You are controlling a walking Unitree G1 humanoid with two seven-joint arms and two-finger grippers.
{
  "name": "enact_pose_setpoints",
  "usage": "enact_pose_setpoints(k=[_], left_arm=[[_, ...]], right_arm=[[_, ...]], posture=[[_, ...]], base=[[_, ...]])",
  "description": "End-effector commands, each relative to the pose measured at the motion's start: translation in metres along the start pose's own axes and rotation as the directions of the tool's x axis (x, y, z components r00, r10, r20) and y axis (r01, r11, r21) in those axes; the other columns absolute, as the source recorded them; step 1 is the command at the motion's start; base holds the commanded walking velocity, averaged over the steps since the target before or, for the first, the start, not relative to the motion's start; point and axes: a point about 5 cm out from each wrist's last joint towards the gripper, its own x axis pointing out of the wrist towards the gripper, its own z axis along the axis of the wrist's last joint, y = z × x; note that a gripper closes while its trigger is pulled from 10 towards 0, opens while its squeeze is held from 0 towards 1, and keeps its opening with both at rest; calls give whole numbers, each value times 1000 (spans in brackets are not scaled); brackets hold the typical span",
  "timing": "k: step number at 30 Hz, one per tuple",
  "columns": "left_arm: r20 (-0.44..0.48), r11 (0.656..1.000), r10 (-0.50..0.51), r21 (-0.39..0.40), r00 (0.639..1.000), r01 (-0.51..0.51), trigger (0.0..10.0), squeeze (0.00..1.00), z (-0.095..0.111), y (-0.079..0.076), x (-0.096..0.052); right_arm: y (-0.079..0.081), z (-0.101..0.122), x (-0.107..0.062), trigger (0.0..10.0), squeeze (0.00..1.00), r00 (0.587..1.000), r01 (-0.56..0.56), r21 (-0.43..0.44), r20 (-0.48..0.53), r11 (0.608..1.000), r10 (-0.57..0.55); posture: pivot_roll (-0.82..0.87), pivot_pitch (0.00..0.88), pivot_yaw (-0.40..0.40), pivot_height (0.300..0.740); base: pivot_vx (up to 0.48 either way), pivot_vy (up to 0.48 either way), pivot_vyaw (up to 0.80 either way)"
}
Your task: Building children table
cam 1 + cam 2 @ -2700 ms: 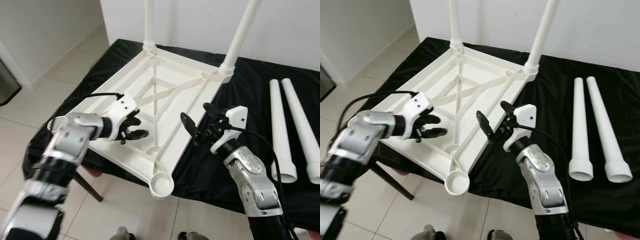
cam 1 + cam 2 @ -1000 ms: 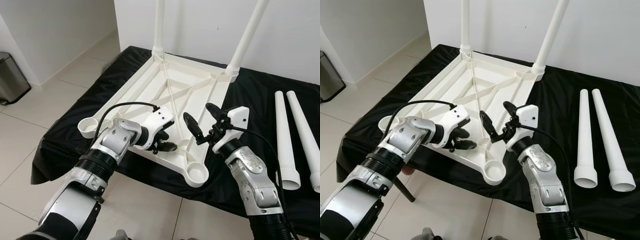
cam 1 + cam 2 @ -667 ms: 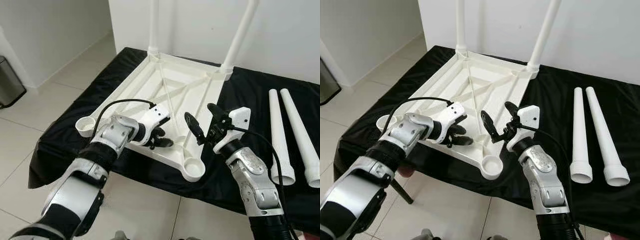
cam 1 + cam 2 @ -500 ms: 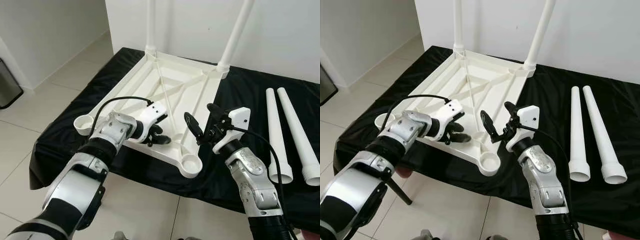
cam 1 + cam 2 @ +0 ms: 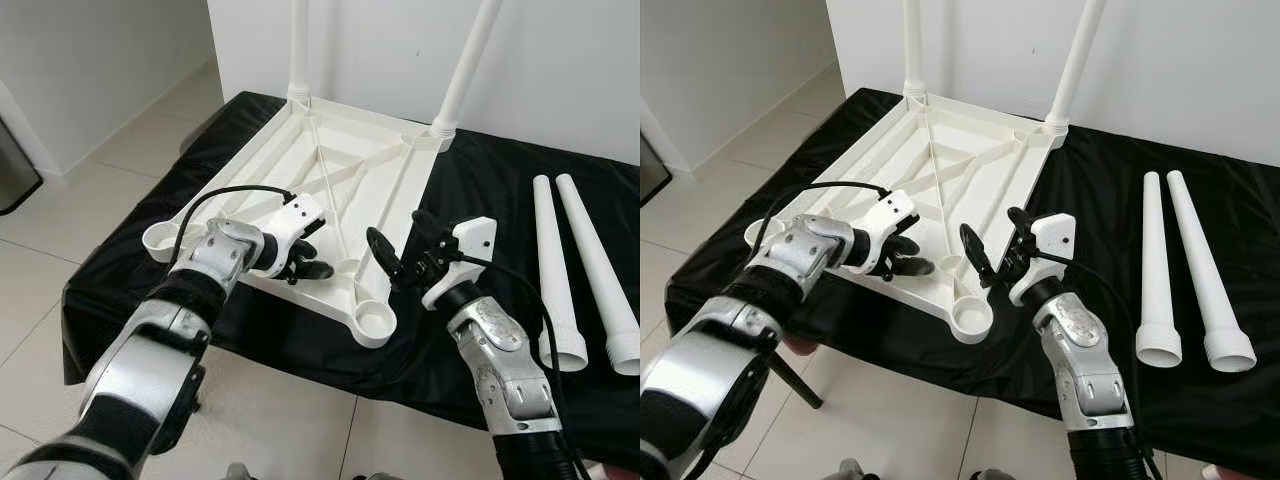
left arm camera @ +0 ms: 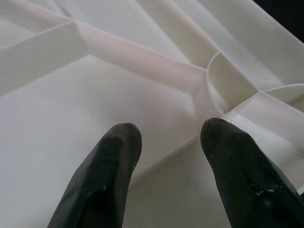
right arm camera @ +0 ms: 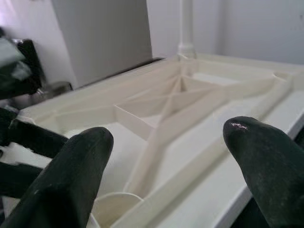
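You have the white tabletop (image 5: 330,170) lying upside down on the worktop (image 5: 490,190), which is draped in black cloth. It reaches from the far edge toward the near left corner, and its near corners lie close to the near edge. Two legs (image 5: 298,45) already stand upright in the two far sockets, close to the wall. The two near sockets are empty: one round cup (image 5: 372,318) at the near corner in front of you, another (image 5: 160,240) at the left corner.

Your left end effector (image 5: 305,262) sits on the tabletop's underside, close to its near rim. Its fingers (image 6: 107,166) are slightly apart, with the tips resting against a raised rib (image 6: 142,59); they grip nothing.

Your right end effector (image 5: 400,250) hovers just beside the tabletop's right rim, a little behind the near empty cup. Its fingers (image 7: 266,156) are spread wide and hold nothing. Through its wrist camera you look along the ribbed underside toward a far leg (image 7: 186,26).

Two loose legs (image 5: 552,265) lie side by side toward the right edge of the worktop, well apart from both end effectors, with their wide open ends pointing toward the near edge.
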Motion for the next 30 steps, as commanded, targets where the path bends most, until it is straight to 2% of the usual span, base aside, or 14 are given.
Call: enact_pose_setpoints(k=[1,5,9,10,11,12,13,14,15,16,20,22,28,30], left_arm=[[21,1000,-4,16,1000,3,10000,0,6,-4,-4],[116,981,-191,46,975,187,10000,0,12,-25,-28],[158,983,-183,30,970,180,10000,0,13,-25,-32],[193,994,-107,-4,975,109,10000,0,14,-17,-33],[193,994,-107,-4,975,109,10000,0,14,-17,-33],[210,997,-23,-67,977,38,10000,0,14,-10,-33],[204,970,179,-202,962,-138,10000,0,9,9,-32],[204,970,179,-202,962,-138,10000,0,9,9,-32],[193,958,226,-223,955,-182,10000,0,7,12,-32],[164,925,341,-237,926,-299,10000,0,1,17,-31],[157,894,416,-251,896,-371,10000,0,-1,17,-31],[180,869,478,-238,860,-433,10000,0,0,16,-31],[228,859,500,-252,836,-445,10000,0,3,8,-27],[266,843,531,-266,805,-468,10000,0,8,7,-28]], right_arm=[[0,-3,3,10000,0,1000,2,-2,-23,1000,-2],[-9,-7,20,10000,0,998,28,-48,-61,998,-31],[-14,-7,25,10000,0,996,51,-62,-74,997,-55],[-17,-8,30,10000,0,993,73,-77,-88,994,-80],[-17,-8,30,10000,0,993,73,-77,-88,994,-80],[-21,-8,33,10000,0,990,98,-93,-96,991,-106],[-30,-7,41,10000,0,978,154,-104,-124,982,-167],[-30,-7,41,10000,0,978,154,-104,-124,982,-167],[-32,-6,43,10000,0,976,166,-101,-127,981,-178],[-36,0,47,10000,0,975,187,-101,-102,977,-198],[-41,3,51,10000,0,971,217,-125,-79,968,-227],[-47,5,54,10000,0,960,262,-159,-57,952,-274],[-53,4,54,10000,0,942,324,-197,-28,925,-336],[-56,3,53,10000,0,930,358,-199,-18,912,-368]], posture=[[-43,44,-2,740],[-26,41,-13,740],[-21,40,-19,740],[-21,40,-20,740],[-21,40,-20,740],[-18,38,-24,740],[-16,35,-26,740],[-16,35,-26,740],[-16,35,-26,740],[-15,29,-30,740],[-14,20,-34,740],[-10,9,-42,740],[0,0,-54,740],[4,0,-57,740]], base=[[0,0,0],[0,0,0],[0,0,0],[0,0,0],[0,0,0],[0,0,0],[0,0,0],[0,0,0],[0,0,0],[0,0,0],[0,0,0],[0,0,0],[0,0,0],[0,0,0]])
